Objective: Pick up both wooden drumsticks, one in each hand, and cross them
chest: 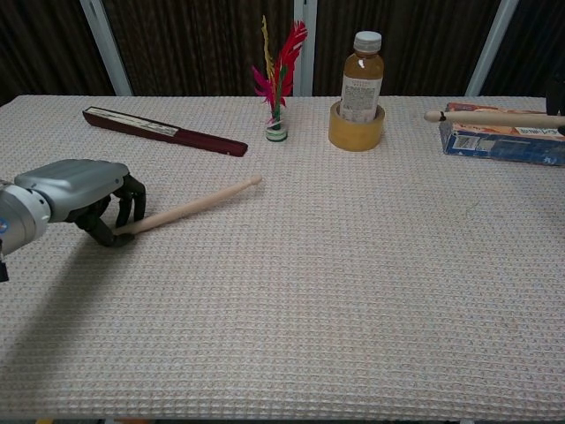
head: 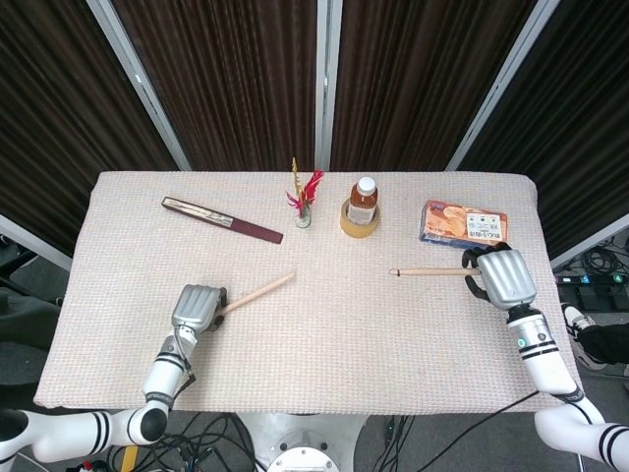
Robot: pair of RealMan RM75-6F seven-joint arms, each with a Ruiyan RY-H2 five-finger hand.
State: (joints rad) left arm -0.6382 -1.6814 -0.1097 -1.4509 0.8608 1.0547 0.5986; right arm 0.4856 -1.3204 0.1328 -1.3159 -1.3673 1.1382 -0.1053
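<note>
Here the left hand (chest: pixel 81 196) is curling its fingers around the butt of one wooden drumstick (chest: pixel 196 208) lying on the table (chest: pixel 309 309), while the right hand (head: pixel 502 274) is gripping the other drumstick (head: pixel 428 271), lifted and pointing inward. Behind them a folded fan (head: pixel 222 219), a feather shuttlecock (chest: pixel 279 81) and a snack packet (head: pixel 464 223) are lying clear, and a bottle (chest: pixel 361 78) is standing inside a tape roll (chest: pixel 356 134).

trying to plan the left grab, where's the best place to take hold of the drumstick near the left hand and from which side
Grip the butt end of the left drumstick, the thicker end nearest the left hand, whose fingers already curl at it. Come from above, fingers closing across the shaft: it lies flat on the table, tip angled away toward the middle, so the long free end stays clear for crossing.
</note>
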